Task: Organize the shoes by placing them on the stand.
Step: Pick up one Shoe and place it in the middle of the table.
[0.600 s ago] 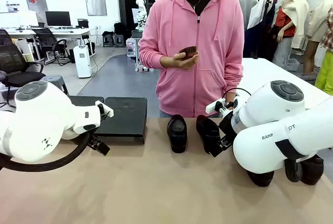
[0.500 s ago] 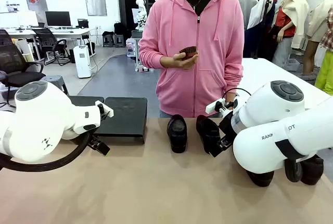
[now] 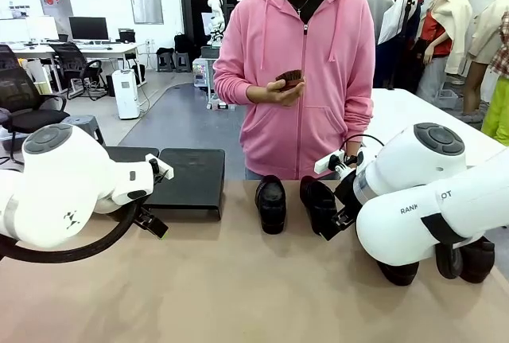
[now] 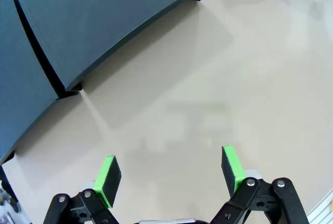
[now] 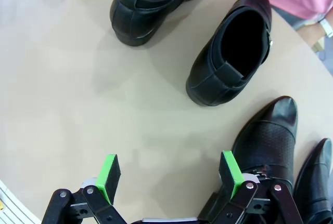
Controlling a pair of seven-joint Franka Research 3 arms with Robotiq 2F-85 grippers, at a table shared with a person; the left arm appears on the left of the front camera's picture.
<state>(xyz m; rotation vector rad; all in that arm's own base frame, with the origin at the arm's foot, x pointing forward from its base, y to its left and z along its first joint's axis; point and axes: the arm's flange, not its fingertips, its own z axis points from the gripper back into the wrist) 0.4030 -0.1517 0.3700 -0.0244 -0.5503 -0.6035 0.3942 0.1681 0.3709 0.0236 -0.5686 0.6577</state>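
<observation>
So the table (image 3: 238, 295) is pretty much at square one for this job. The left arm (image 3: 64, 184) and right arm (image 3: 429, 200) sit low at either side. The person (image 3: 302, 64), in a pink hoodie, stands at the far edge in the middle.

The stand (image 3: 187, 180) is at the far left, two dark sloped platforms side by side. Every bit of their tops I can see is bare, though the left arm hides part of the left one in the front view.

All four shoes are down on the table. Two (image 3: 271, 202) (image 3: 320, 204) sit side by side in front of the person, well apart from the stand. The other two (image 5: 268, 141) (image 5: 317, 172) lie over by the right edge, mostly tucked under the right arm from the front.

The left gripper (image 4: 169, 171) hangs over bare table just in front of the stand, fingers spread wide with nothing between them. The right gripper (image 5: 168, 173) is the same deal, wide apart and empty, with one glossy toe just beside one pad (image 5: 229, 169). I can't tell if they touch.

The person's hand (image 3: 278, 92) holds a small dark-brown thing (image 3: 288, 80), but I can't make out what it is.

My read: zero of four placed, so the whole job is left. The right side looks closest to a first pick.
</observation>
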